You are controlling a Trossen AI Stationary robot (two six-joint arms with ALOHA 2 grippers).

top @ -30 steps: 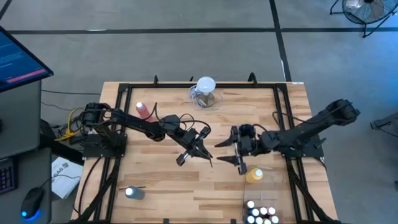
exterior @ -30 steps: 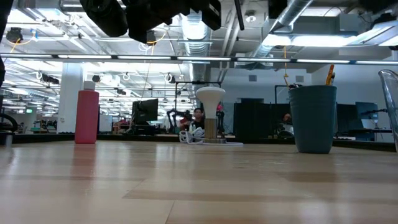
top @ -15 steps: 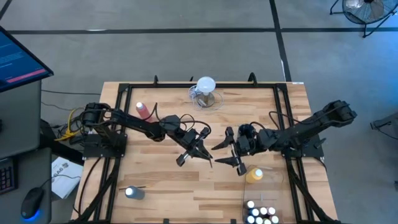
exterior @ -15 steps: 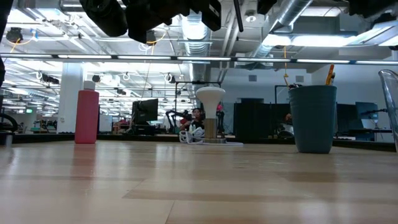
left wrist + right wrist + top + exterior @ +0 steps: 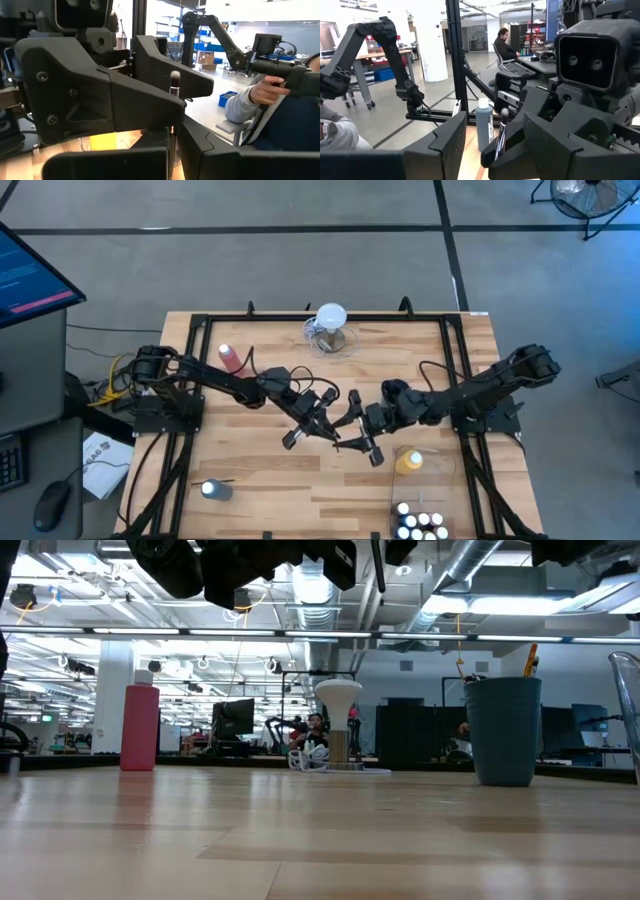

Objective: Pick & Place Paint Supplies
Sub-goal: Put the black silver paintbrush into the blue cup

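A thin dark paintbrush (image 5: 174, 92) stands about upright, bristles up, high over the middle of the table, with my left gripper (image 5: 318, 426) shut on it. My right gripper (image 5: 353, 430) is open and level, facing the left one. Its two fingers (image 5: 100, 100) stand on either side of the brush; whether they touch it I cannot tell. A pink-red squeeze bottle (image 5: 232, 358) stands on its base at the far left. A blue bottle (image 5: 214, 489) is at the near left and a yellow bottle (image 5: 408, 462) at the near right. My left gripper pinches the paintbrush's handle (image 5: 172, 136) between its two fingers, well below the bristle head (image 5: 174, 77). The fingers come level from the table's left and lie across the handle. The brush is lifted clear of the table and stands roughly upright.
A lamp with a white round bulb (image 5: 330, 328) stands at the far middle. Several small white-capped paint bottles (image 5: 420, 525) sit in a clear bin at the near right edge. A black frame (image 5: 200, 330) runs along the table's sides. People sit in the room beyond.
My right gripper has gone toward the table's left, up to the left gripper, and its fingers now flank the brush. The left gripper and the brush have kept still.
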